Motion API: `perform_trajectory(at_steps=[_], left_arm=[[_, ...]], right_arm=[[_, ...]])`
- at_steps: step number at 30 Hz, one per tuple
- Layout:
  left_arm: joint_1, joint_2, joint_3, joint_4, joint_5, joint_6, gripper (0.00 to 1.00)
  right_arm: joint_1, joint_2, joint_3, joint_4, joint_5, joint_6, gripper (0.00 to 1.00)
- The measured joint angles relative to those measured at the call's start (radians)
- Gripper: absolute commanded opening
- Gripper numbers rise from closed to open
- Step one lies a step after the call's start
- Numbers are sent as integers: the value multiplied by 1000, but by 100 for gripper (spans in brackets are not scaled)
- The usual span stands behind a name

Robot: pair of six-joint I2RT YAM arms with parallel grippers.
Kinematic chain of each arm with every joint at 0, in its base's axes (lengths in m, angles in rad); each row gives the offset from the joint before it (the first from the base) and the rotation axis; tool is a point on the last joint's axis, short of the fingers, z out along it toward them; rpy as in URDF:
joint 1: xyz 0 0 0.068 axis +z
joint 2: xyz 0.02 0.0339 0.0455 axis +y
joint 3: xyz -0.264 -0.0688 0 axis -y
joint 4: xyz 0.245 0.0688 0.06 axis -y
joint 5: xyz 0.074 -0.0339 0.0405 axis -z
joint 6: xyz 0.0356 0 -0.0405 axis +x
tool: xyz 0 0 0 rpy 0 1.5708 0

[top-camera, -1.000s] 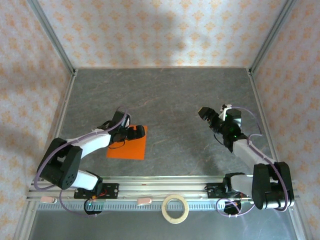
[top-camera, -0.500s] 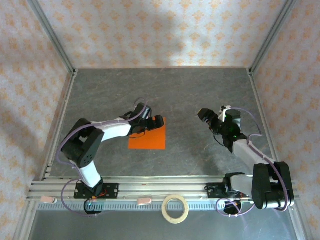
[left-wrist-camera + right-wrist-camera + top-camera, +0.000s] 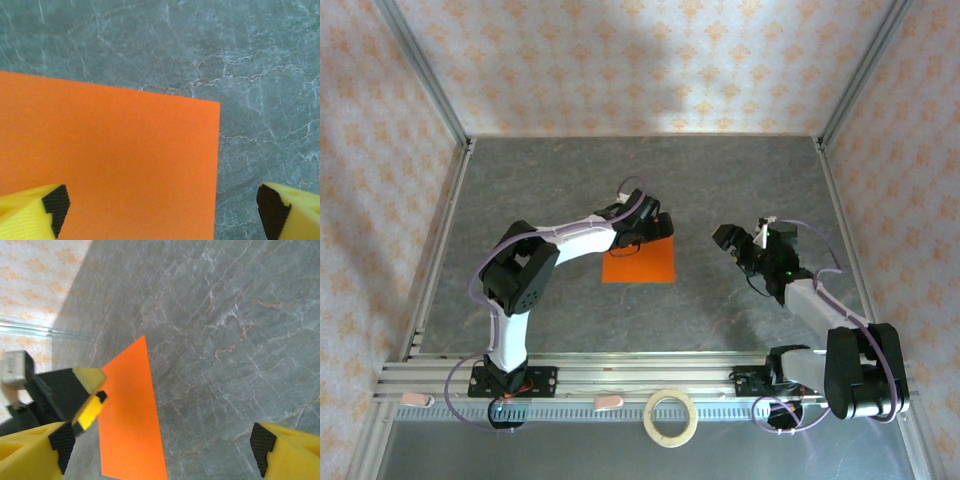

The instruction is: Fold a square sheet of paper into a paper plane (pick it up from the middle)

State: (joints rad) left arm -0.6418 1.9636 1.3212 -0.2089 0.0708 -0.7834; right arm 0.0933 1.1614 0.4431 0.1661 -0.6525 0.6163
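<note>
Grey marbled bench [image 3: 570, 190] carries, at centre frame, the flat orange paper sheet [image 3: 642, 266], and we hold our left claw [image 3: 650, 230] spread wide over its upper edge, our right claw [image 3: 727, 238] likewise gaping, near its right side.

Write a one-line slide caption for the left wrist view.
Open left gripper straddling an edge of a flat orange paper sheet on the grey marbled table.

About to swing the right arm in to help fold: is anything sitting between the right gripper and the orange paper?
Nothing visible. Only bare table lies between the right gripper, jaws open, and the orange paper. The left gripper is over the sheet's far edge, jaws open too.
</note>
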Motion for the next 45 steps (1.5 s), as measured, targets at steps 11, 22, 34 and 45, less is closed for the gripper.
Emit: perform_trajectory(at_steps=[11,22,34,45], left_arm=[[-39,15,159,-324,-131,127,99],[-39,175,294,-470,-131,165,99],[-36,180,293,-489,-122,164,99],[-26,180,257,-459,-104,163,99]], right_arm=[[59,12,185,-233,109,-78,92],[70,61,238,-380,169,-132,93],[70,97,238,-399,175,-150,93],[70,98,238,-407,175,-150,94]])
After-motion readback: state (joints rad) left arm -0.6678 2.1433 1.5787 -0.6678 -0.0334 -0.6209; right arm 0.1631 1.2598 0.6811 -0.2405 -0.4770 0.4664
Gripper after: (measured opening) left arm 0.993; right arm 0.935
